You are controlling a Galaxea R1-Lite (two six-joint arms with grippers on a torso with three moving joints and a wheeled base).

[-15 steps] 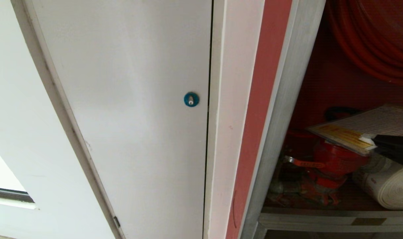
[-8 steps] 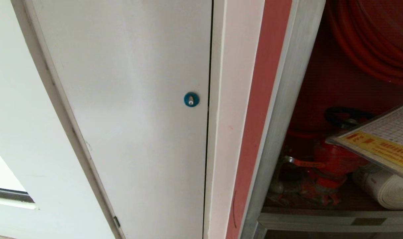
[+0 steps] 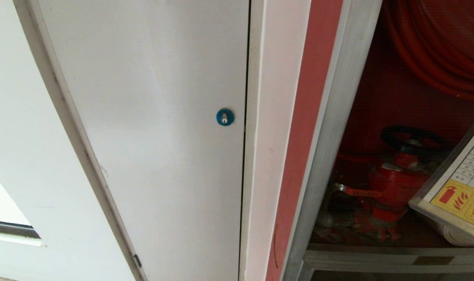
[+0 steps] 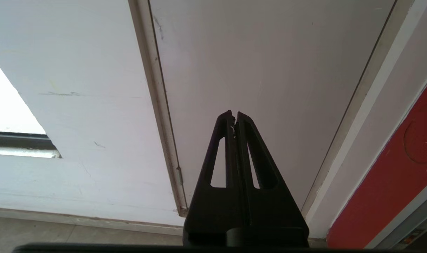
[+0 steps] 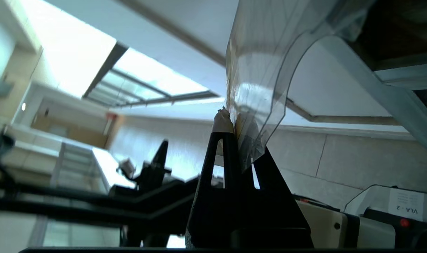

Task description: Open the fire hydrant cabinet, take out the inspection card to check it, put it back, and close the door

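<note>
The fire hydrant cabinet (image 3: 338, 128) stands open at the right of the head view, red inside, with a red hose reel (image 3: 439, 47) above and a red valve (image 3: 396, 179) below. The inspection card (image 3: 461, 191), a gridded sheet in a clear sleeve with a yellow strip, tilts in front of the cabinet at the right edge. My right gripper (image 5: 231, 121) is shut on the edge of the inspection card (image 5: 266, 70), seen edge-on. My left gripper (image 4: 233, 114) hangs shut and empty before the white door. The cabinet's glass door is out of view.
A plain white door (image 3: 151, 128) with a round blue lock (image 3: 225, 116) fills the middle of the head view, with a white and red frame (image 3: 299, 128) between it and the cabinet. A rolled white hose (image 3: 451, 234) lies under the card.
The card has swung out and to the right, turning from nearly flat to steeply tilted. The black valve wheel it hid now shows, and the right gripper has left the head view.
</note>
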